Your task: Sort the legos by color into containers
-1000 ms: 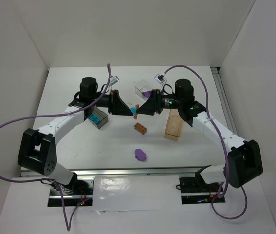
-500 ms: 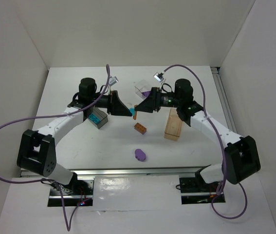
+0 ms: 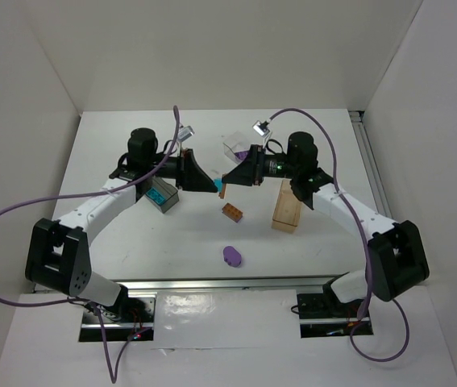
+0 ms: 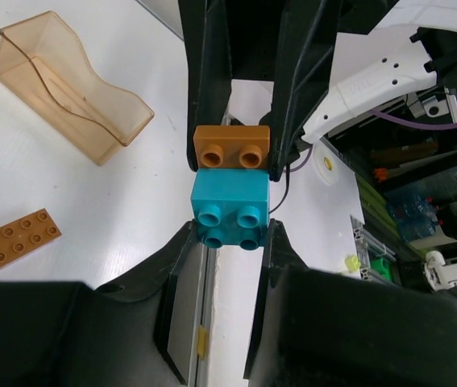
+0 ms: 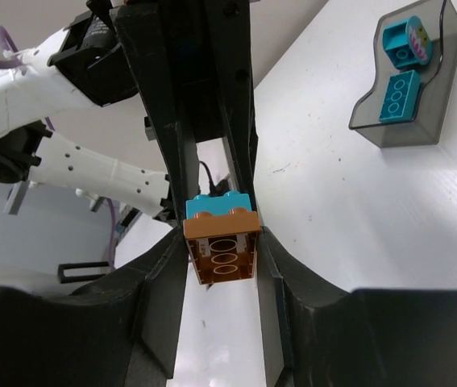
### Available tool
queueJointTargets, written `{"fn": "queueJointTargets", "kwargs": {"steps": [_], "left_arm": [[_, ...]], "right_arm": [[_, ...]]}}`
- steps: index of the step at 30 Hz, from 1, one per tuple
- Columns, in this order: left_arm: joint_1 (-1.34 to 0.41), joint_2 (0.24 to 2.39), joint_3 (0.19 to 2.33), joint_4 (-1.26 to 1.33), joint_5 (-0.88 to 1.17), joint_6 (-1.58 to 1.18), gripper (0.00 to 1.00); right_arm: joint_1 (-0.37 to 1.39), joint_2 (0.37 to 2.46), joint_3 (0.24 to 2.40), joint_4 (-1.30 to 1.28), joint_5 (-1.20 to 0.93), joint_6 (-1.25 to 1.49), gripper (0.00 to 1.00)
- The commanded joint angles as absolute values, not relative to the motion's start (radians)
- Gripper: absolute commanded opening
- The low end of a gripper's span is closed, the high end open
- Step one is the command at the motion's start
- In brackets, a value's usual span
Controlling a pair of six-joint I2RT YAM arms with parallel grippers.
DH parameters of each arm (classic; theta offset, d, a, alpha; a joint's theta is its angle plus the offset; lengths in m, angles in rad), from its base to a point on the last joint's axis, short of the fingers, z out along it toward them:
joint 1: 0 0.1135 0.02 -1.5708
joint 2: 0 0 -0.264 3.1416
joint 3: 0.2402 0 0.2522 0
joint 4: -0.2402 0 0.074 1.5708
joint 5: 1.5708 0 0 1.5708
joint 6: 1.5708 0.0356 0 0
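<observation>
Mid-frame in the top view, the left gripper (image 3: 213, 185) and the right gripper (image 3: 227, 181) are met tip to tip above the table (image 3: 147, 242). A two-colour pair is shared between them. The teal brick (image 4: 230, 206) is clamped at its sides by the left gripper, and the orange-brown brick (image 4: 230, 147), seated flush against it, is clamped by the right gripper. This is confirmed from the right wrist view. Both sets of jaws are thus clenched, each on its own brick, and the pair is held clear of the table. The step in hand is judged to be the parting of the two colours. A firm opposed pull, perhaps with a slight rocking, is called for next, with neither grasp loosened. After that the teal brick belongs in the smoky grey container (image 3: 162, 197) at centre left, where teal pieces (image 5: 398, 95) are already seen. The orange-brown brick belongs in the tan container (image 3: 288, 206) right of centre, in which nothing is seen from the left wrist view. A second orange-brown brick (image 3: 231, 211) lies just below the grippers in the frame, directly under the likely path. The clear container (image 3: 238, 147), with something purple inside, sits close above the right gripper in the frame. The purple oval piece (image 3: 231, 255) lies apart, lower centre, unsorted. Purple cables (image 3: 18, 218) are looped beside both arms.
</observation>
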State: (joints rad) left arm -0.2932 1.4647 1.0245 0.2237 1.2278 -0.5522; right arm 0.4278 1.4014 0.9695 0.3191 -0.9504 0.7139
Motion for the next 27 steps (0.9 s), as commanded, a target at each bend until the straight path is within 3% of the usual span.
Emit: {"fn": "queueJointTargets", "kwargs": {"steps": [1,5,17,20,23,24,27], "left_arm": [[-0.296,1.434,1.029,0.272,1.273,-0.529,0.00],[-0.296,1.434,1.029,0.272,1.273,-0.529,0.00],[-0.195,1.416,0.994,0.244,1.152,-0.591,0.00],[-0.152,1.416,1.061,-0.012,0.970,-0.523,0.00],[-0.134,1.416,1.123,-0.336,0.485,-0.537,0.00],[-0.133,1.416,1.123,-0.391,0.266,-0.563,0.00],[-0.133,1.446,1.123,-0.500,0.077,-0.626,0.00]], "right_arm": [[0.423,1.404,0.942,0.406,-0.945,0.730,0.27],[0.414,1.368,0.931,0.405,-0.923,0.739,0.14],[0.356,1.284,0.903,0.098,-0.710,0.606,0.12],[0.356,1.284,0.951,-0.029,-0.556,0.560,0.12],[0.356,1.275,0.989,-0.187,-0.416,0.525,0.14],[0.356,1.261,1.000,-0.221,-0.281,0.525,0.14],[0.356,1.227,1.000,-0.293,-0.079,0.525,0.14]]}}
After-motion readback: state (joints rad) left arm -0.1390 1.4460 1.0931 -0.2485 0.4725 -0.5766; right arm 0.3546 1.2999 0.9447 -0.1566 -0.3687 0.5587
